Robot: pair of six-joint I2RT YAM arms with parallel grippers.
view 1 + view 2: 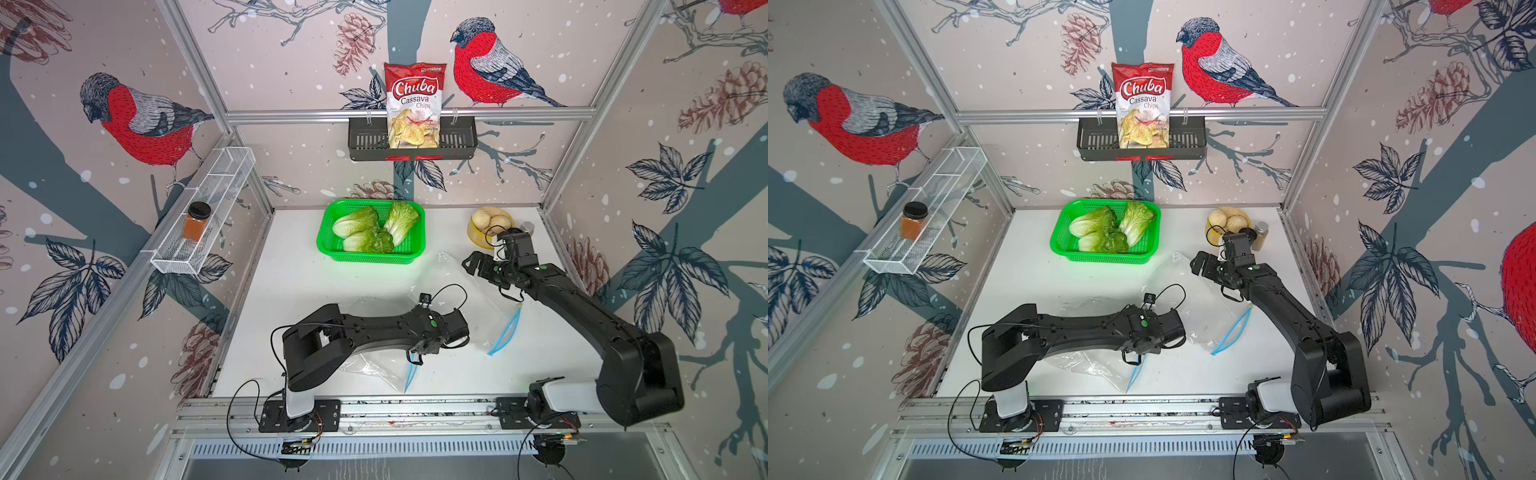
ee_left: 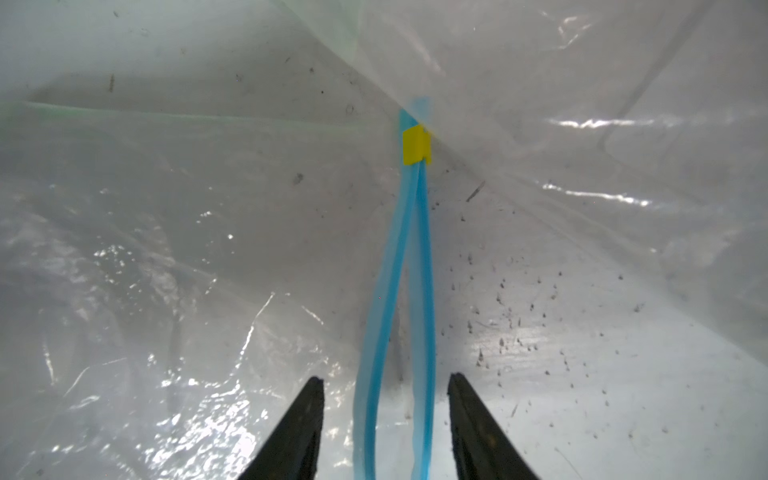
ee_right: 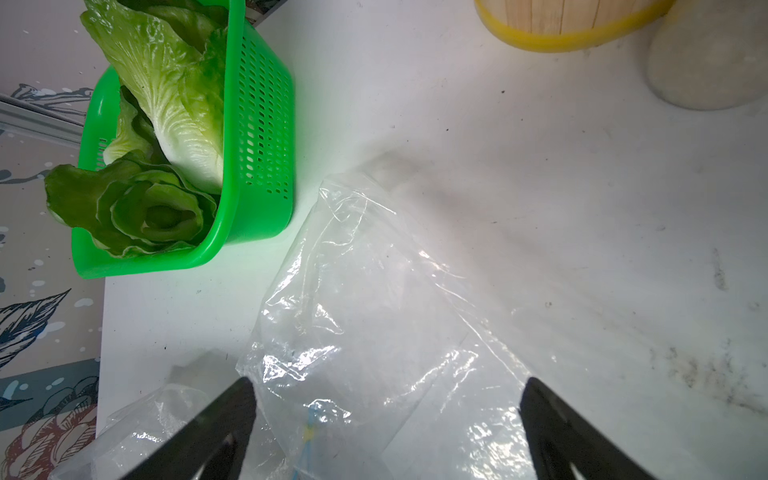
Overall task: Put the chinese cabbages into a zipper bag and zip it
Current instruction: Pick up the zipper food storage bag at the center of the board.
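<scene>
Three chinese cabbages (image 1: 374, 230) (image 1: 1106, 232) (image 3: 166, 104) lie in a green basket (image 1: 370, 258) (image 3: 257, 145) at the back of the table. A clear zipper bag (image 1: 370, 365) (image 1: 1088, 365) lies under my left arm, its two blue zipper strips (image 2: 386, 299) parted and running to a yellow slider (image 2: 415, 144). My left gripper (image 1: 415, 357) (image 2: 385, 376) points down with both strips between its fingers; a small gap shows on each side. A second clear bag (image 1: 482, 299) (image 3: 374, 311) lies to the right. Above its far end, my right gripper (image 1: 471, 266) (image 3: 386, 386) hangs wide open and empty.
A yellow-rimmed bowl (image 1: 473, 241) (image 3: 573, 37) of pale buns and a small jar (image 1: 528, 227) stand at the back right. A chips bag (image 1: 413, 104) sits in a black rack on the back wall. A spice jar (image 1: 197, 222) stands on the left wall's wire shelf.
</scene>
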